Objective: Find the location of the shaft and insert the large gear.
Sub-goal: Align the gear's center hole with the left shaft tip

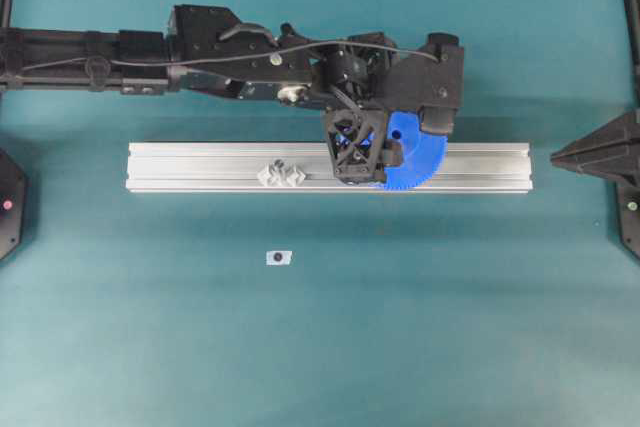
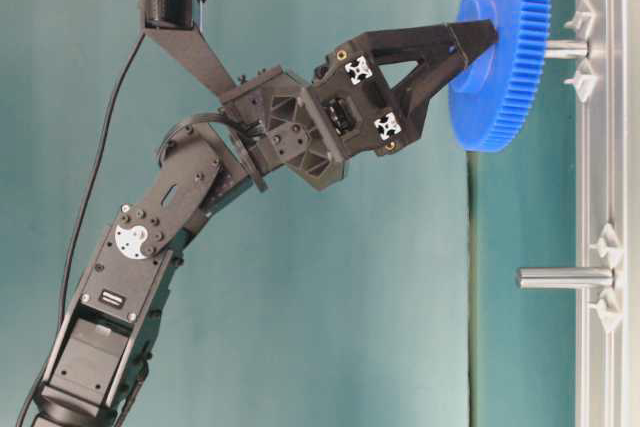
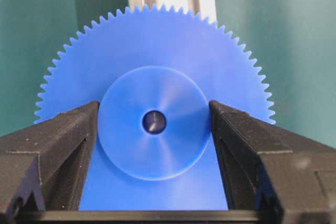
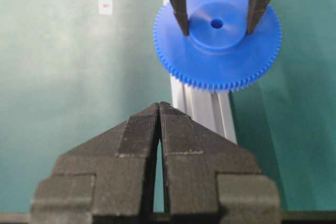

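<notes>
A blue gear [image 3: 157, 66] is gripped by its raised hub between the left gripper's [image 3: 155, 124] fingers, held over a metal pin [image 2: 565, 48] on the silver rail [image 1: 200, 165]. The right gripper [image 4: 159, 124] is closed, empty.

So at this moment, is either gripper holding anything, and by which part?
The left gripper holds the large gear by its raised hub, one finger on each side. The right gripper is shut and holds nothing.
</notes>
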### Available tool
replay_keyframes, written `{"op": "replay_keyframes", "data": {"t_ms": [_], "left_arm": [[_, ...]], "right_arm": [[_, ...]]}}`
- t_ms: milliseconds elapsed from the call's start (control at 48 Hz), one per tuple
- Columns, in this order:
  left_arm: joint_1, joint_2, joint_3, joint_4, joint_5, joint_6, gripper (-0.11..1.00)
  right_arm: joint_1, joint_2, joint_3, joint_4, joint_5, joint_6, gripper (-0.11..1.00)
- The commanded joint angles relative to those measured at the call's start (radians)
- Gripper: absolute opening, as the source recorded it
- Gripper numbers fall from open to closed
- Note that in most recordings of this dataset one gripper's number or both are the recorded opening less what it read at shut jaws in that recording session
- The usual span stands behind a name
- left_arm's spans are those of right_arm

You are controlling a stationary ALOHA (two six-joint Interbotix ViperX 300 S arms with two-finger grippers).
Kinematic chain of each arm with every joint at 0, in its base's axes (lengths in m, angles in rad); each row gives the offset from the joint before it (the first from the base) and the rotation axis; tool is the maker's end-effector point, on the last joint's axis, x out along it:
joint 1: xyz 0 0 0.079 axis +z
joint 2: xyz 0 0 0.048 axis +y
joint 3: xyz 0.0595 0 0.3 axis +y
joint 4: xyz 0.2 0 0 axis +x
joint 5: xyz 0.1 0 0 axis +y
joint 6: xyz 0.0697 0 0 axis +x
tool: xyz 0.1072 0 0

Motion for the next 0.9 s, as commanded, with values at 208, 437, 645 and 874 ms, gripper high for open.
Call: {"op": "replay_keyframes", "data": {"t_ms": [208, 437, 645, 874], "left_arm": [[0.026, -0.015, -0.031, 0.005, 0.018, 0.006, 0.72], [0.003, -0.020, -0.032, 0.005, 0.018, 0.000, 0.72], [-0.049, -0.011, -0.017, 0.005, 0.018, -0.005, 0.72], [-0.052, -0.012, -0.006, 0.003, 0.018, -0.005, 0.72]], "right_arm": [[-0.003, 0.008, -0.011, 0.000, -0.011, 0.008, 0.05], [-0.003, 0.008, -0.009, 0.000, -0.011, 0.008, 0.05], [-0.003, 0.008, -0.009, -0.002, -0.012, 0.008, 0.05], [-0.003, 0.008, -0.009, 0.000, -0.011, 0.008, 0.05]]}}
